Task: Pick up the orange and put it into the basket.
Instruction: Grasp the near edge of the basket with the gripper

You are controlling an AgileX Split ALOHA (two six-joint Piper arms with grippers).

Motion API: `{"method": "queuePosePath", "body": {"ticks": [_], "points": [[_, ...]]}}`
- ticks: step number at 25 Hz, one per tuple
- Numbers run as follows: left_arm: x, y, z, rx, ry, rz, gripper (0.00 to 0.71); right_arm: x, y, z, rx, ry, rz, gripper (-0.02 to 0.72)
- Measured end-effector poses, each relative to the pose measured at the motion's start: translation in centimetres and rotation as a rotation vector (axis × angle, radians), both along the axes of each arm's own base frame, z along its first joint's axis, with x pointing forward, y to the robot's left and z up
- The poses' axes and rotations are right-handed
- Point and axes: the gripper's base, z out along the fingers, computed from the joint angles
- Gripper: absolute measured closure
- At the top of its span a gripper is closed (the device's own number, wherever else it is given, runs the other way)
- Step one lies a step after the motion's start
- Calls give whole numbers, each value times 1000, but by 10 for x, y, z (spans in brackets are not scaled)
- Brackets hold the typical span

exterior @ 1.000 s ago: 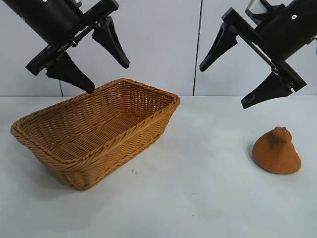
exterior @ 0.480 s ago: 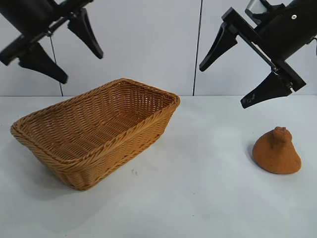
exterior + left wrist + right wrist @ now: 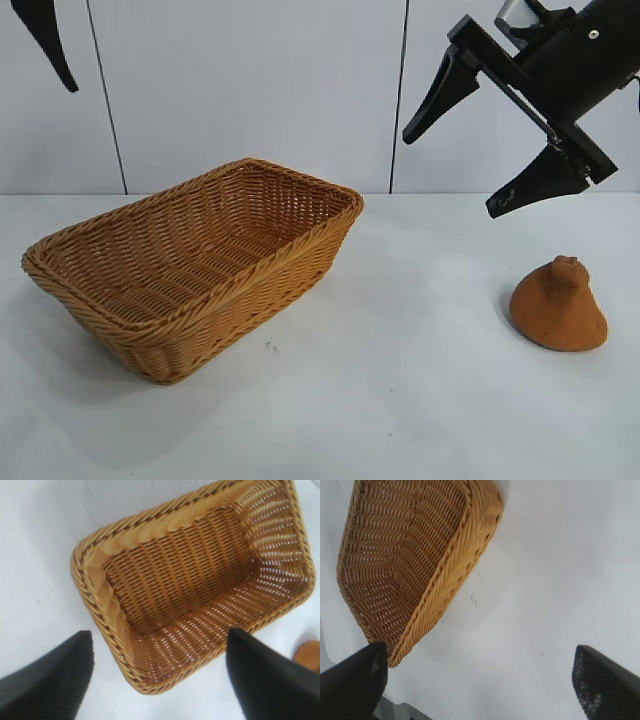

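Observation:
The orange (image 3: 558, 318), a brownish-orange cone-shaped lump with a small knob on top, sits on the white table at the right. An edge of it also shows in the left wrist view (image 3: 311, 656). The wicker basket (image 3: 250, 280) stands empty at the left; it also shows in the left wrist view (image 3: 82, 575) and the right wrist view (image 3: 455, 575). My right gripper (image 3: 452, 172) is open and empty, high above the table, up and to the left of the orange. My left gripper (image 3: 160, 634) is open and empty high over the basket; only one finger (image 3: 45, 40) shows at the exterior view's top left corner.
The white table (image 3: 400, 400) stretches between basket and orange. A grey panelled wall (image 3: 300, 90) stands behind it. The table's edge shows in the right wrist view (image 3: 395, 707).
My left gripper has risen up and to the left, from just over the basket's far rim to almost out of the exterior view. The right arm, basket and orange have not moved.

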Motion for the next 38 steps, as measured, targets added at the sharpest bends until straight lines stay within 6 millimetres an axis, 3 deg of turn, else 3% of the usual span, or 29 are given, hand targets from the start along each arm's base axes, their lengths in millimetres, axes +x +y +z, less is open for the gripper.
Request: {"method": "queuePosePath", "body": {"ticks": [6, 16, 21, 24, 28, 29, 33, 38], "points": [[-8, 2, -54, -44, 83, 151, 184, 0, 0, 0, 0, -1, 0, 10], [20, -3, -133, -11, 174, 205, 184, 0, 0, 0, -1, -2, -1, 10], [23, -4, -169, 6, 262, 214, 184, 0, 0, 0, -1, -2, -1, 10], [22, -6, -173, -11, 286, 227, 250, 0, 0, 0, 0, -1, 0, 10], [23, -9, -172, -52, 287, 252, 574, 0, 0, 0, 0, 1, 2, 10], [24, -9, -171, -67, 288, 262, 619, 0, 0, 0, 1, 2, 3, 10], [38, -7, -155, -76, 272, 199, 623, -1, 0, 0, 0, 4, 5, 10], [75, 2, -115, -43, 170, -7, 623, -1, 0, 0, 0, 5, 6, 10]]}}
